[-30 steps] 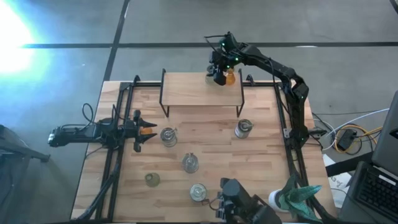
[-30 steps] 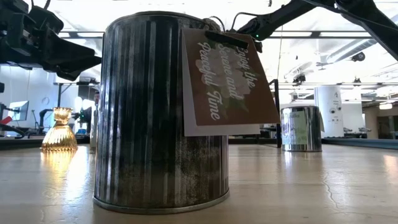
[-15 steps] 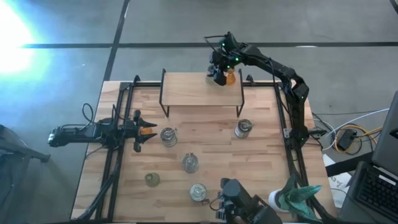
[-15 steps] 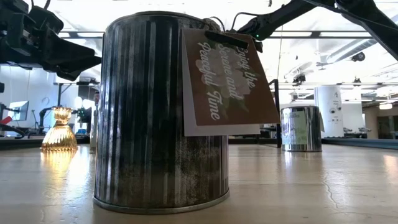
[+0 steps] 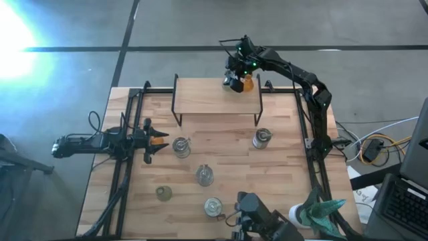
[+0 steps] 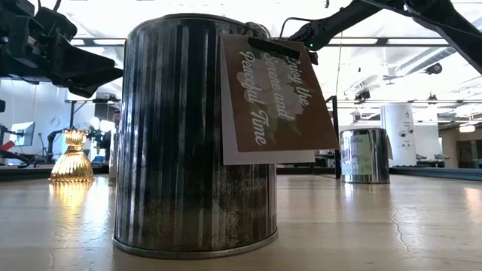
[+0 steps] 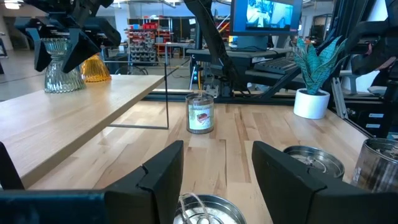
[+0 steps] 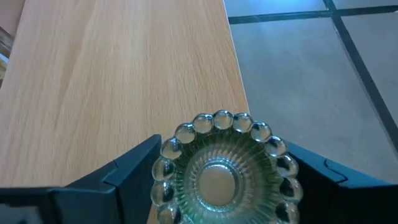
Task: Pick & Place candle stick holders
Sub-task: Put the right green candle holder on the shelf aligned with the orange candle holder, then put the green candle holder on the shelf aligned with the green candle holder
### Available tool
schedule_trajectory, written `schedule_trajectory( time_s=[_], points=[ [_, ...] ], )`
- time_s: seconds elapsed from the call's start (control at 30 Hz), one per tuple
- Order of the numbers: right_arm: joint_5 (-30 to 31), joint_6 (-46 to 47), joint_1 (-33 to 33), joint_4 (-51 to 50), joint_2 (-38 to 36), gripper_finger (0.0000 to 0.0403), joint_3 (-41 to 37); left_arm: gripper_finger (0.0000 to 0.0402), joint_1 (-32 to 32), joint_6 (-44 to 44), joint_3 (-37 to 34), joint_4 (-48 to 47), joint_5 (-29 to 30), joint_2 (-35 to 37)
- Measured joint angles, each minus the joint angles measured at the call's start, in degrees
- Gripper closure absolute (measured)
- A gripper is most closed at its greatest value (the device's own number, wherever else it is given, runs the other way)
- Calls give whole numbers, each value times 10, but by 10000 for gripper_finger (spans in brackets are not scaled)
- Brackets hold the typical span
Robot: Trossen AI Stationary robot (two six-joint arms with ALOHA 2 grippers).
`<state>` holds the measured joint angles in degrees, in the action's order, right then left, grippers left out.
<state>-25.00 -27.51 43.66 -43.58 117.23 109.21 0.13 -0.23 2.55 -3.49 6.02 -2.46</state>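
Note:
My right gripper [image 5: 232,80] is over the far right corner of the raised wooden shelf [image 5: 200,97], opening around a pale green beaded glass holder [image 8: 221,168]. An amber holder [image 5: 248,82] stands on its foot beside it on the shelf. My left gripper [image 5: 155,140] is open at the table's left, above the table. Another amber holder [image 6: 71,158] stands on the table by its fingertips, apart from them. Several silvery jars [image 5: 180,145] [image 5: 262,138] [image 5: 204,175] and a pale green bulb [image 5: 163,193] stand on the table. My right gripper has the pale green holder's beaded rim [image 8: 171,149] between its two fingers [image 8: 124,177], one on each side. The fingers come from above, pointing down. The holder is upright and its foot [image 7: 62,84] stands on the shelf.
A tagged tin jar [image 6: 196,135] fills the low view near the table's near edge. A teal plant on a white base [image 5: 319,209] stands at the near right corner. Black rails [image 5: 127,134] run along the table's left and right sides. Bare wood lies left of the shelf's holders.

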Motion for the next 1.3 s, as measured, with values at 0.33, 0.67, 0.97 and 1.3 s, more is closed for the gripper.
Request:
schedule_trajectory(
  time_s=[0.33,0.67,0.97,1.3],
  points=[
    [1,1,0,-18,-1,85,43,206,0,0,0,0,0,0],
    [38,15,0,-103,-2,66,107,206,0,0,0,0,0,0],
    [37,75,0,-192,-2,58,213,206,0,0,0,0,0,0],
    [22,115,-23,-324,-99,78,220,206,0,0,0,0,0,0]
  ],
)
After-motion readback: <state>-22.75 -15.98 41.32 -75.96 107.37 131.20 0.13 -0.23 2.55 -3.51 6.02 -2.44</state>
